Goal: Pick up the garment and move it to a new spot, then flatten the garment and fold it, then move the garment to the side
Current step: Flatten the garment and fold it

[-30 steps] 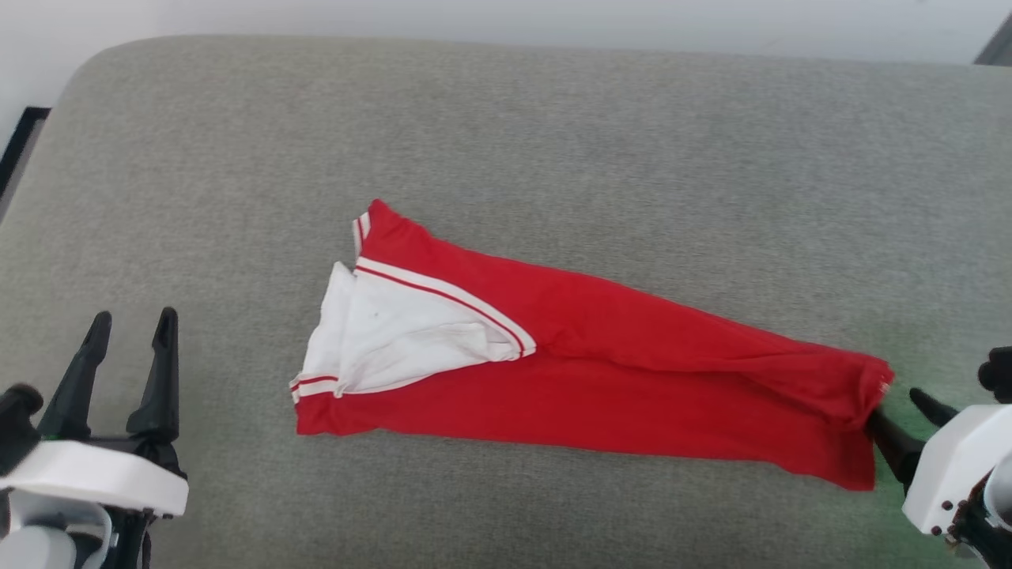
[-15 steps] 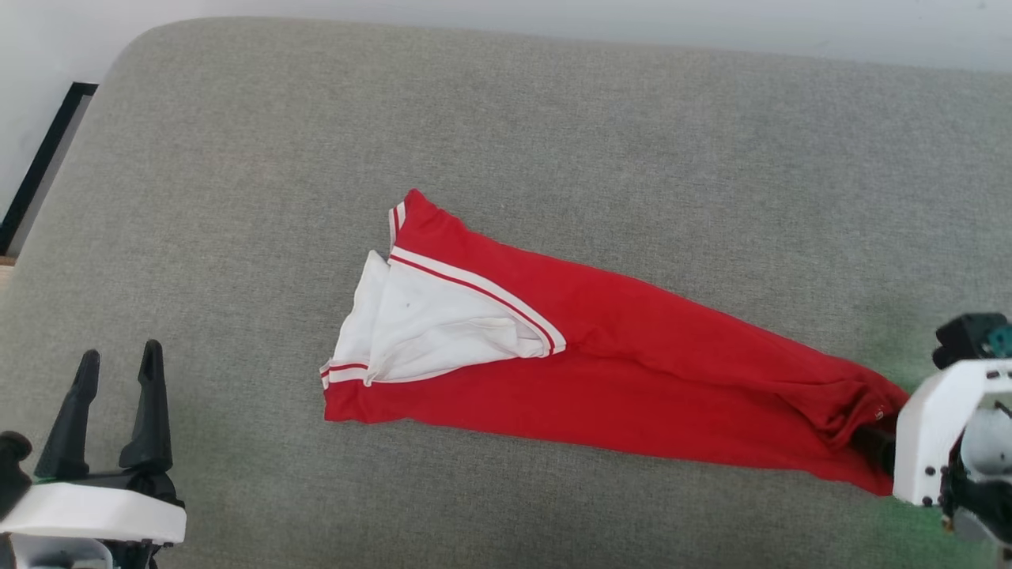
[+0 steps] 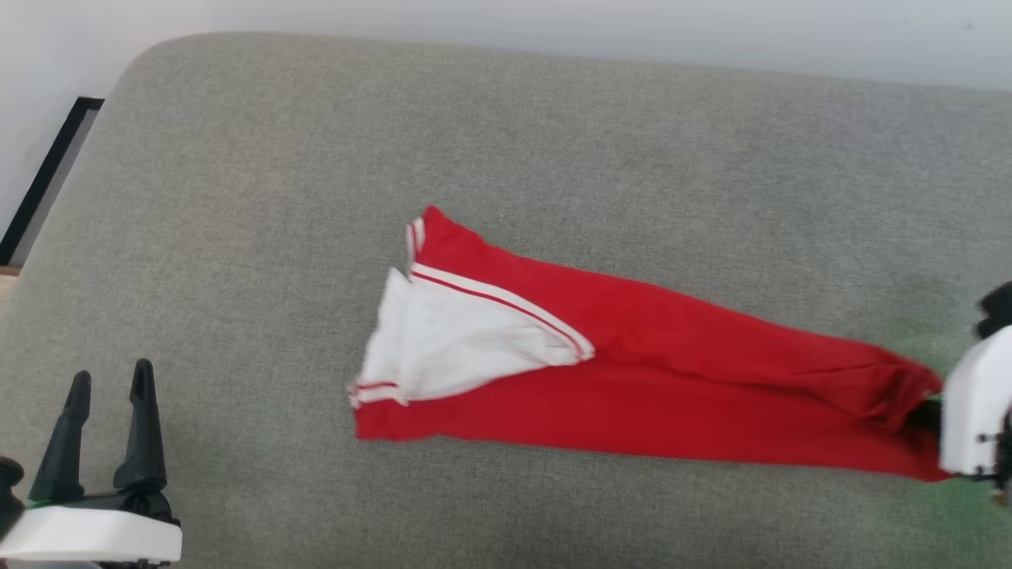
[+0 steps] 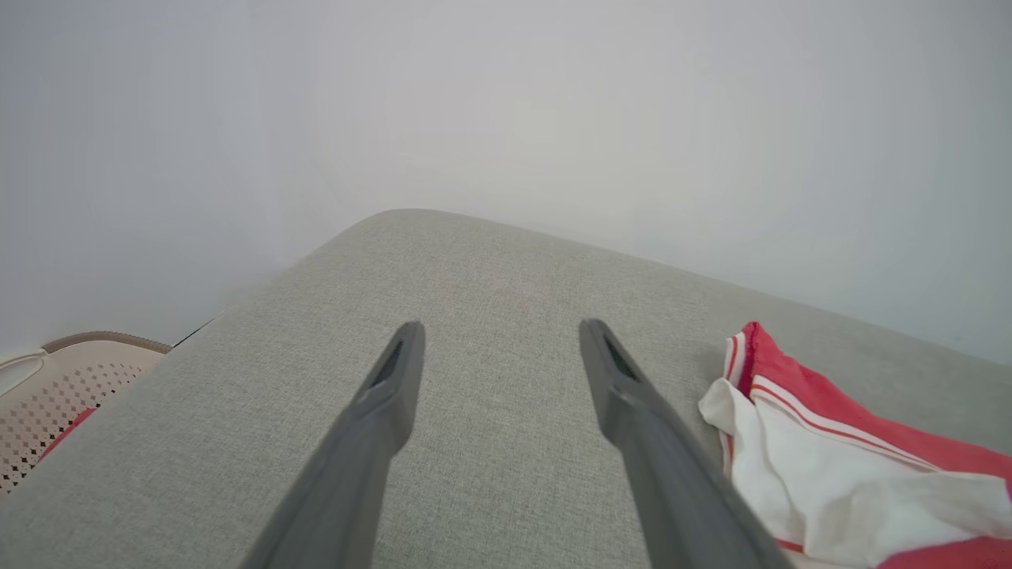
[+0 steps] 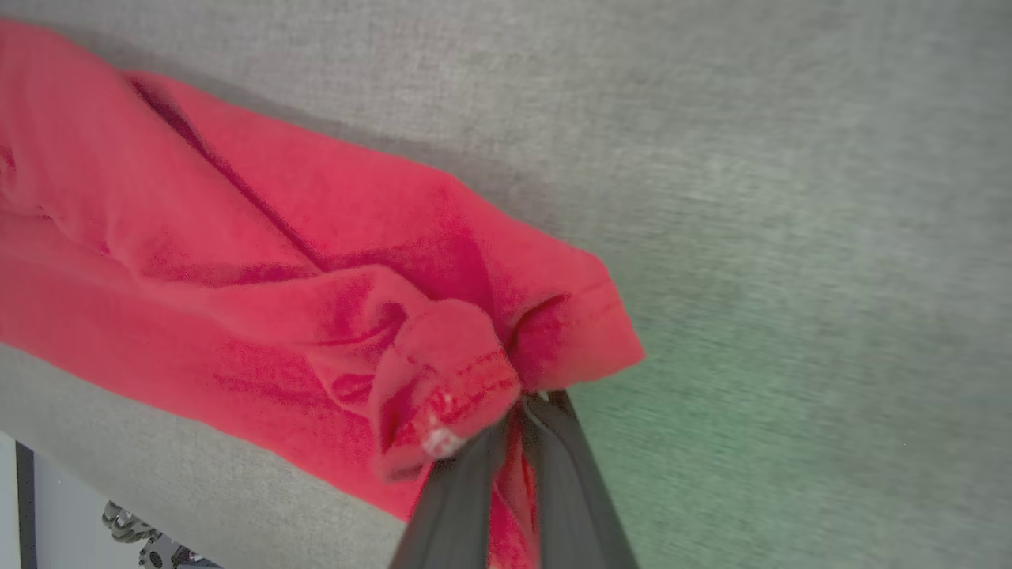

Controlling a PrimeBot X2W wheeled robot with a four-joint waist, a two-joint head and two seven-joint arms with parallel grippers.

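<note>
No text, number or brand can be read anywhere. The garment shows plain red and white cloth. A small white patch on its bunched hem, seen in the right wrist view, is too blurred to tell if it bears print.

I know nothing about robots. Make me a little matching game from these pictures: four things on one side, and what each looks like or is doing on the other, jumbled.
1 left gripper
2 right gripper
3 sleeve
4 basket

A beige, with small holes
B shut on the end of the red shirt
C open, empty
D white, red-striped trim

Pairs: 1-C, 2-B, 3-D, 4-A
</note>
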